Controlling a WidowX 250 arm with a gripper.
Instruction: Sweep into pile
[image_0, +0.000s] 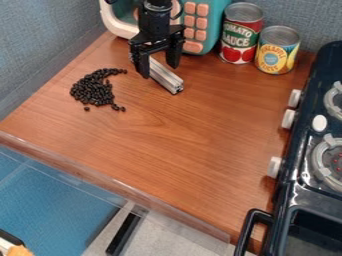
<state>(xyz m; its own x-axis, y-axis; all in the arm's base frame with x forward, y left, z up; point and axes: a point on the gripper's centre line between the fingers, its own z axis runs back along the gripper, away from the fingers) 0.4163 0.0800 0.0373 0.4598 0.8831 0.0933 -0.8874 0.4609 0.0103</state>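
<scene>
The black gripper (159, 66) hangs from the top edge of the camera view over the back of the wooden counter, open, its two fingers standing well apart. A silver, grooved metal bar (165, 77) lies slantwise on the counter below and between them, its front end sticking out toward the lower right. Whether either finger touches the bar I cannot tell; its rear part is partly hidden by the gripper. Left of the bar is a heap of small black beans (95, 91), with a thin trail at its upper right and a few loose beans at its lower edge.
Behind the gripper stands a teal toy microwave (212, 25) with pink buttons. A tomato sauce can (240, 35) and a pineapple can (276, 51) stand at the back right. The dark toy stove (300, 185) lines the right side, and a clear raised strip (100, 182) borders the counter's front edge.
</scene>
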